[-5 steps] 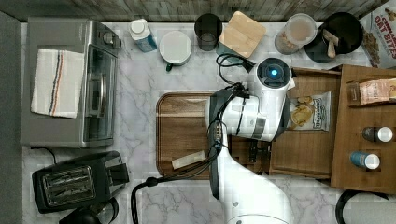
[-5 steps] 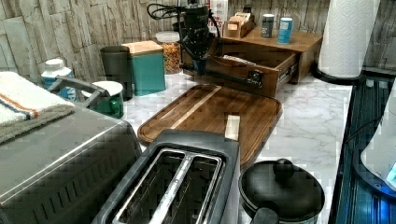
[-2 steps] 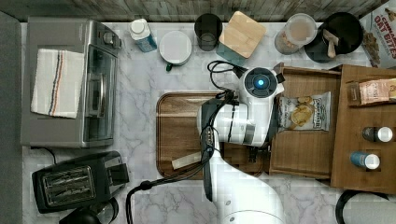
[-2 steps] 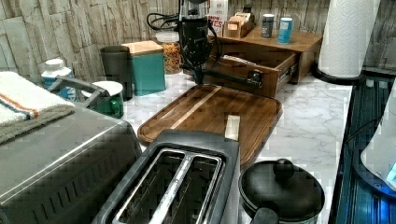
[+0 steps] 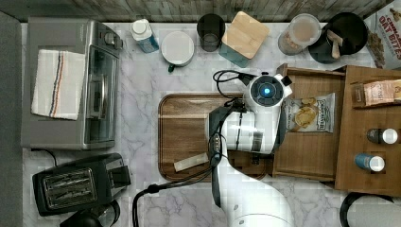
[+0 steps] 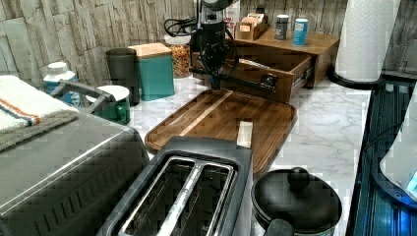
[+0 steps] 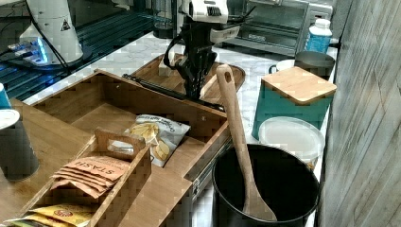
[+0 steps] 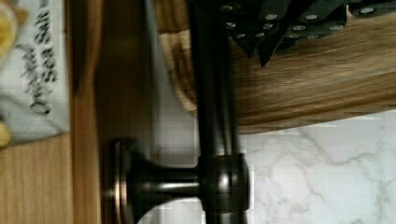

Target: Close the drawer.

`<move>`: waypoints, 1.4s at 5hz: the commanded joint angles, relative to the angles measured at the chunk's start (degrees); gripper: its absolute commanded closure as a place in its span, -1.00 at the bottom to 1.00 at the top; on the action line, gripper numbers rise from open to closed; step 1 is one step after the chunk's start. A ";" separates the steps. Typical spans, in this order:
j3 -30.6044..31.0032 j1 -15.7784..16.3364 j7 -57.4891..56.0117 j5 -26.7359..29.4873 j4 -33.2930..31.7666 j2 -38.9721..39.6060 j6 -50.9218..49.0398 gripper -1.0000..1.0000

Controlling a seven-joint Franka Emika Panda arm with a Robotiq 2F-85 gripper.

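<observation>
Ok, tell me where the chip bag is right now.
The chip bag lies flat inside the open drawer, at the top view's right, between the robot's wrist and the cabinet top.

The medium-brown shallow rectangular drawer [image 5: 312,151] is matt wood with a glossy dark metal bar handle [image 8: 211,116]; the white marble-patterned table [image 5: 137,123] looks smooth.

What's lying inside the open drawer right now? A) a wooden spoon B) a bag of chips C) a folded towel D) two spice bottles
B: the right view shows a bag of chips flat on the floor of the open drawer, and the top view shows the same bag of chips inside the drawer walls.
</observation>
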 commanded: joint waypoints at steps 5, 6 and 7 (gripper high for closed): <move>-9.94 -19.23 -34.21 7.10 14.76 1.15 -8.56 1.00; -11.31 -19.29 -28.80 1.65 9.77 -2.32 -6.27 1.00; -13.92 -17.68 -26.77 1.40 8.59 -0.66 -1.66 1.00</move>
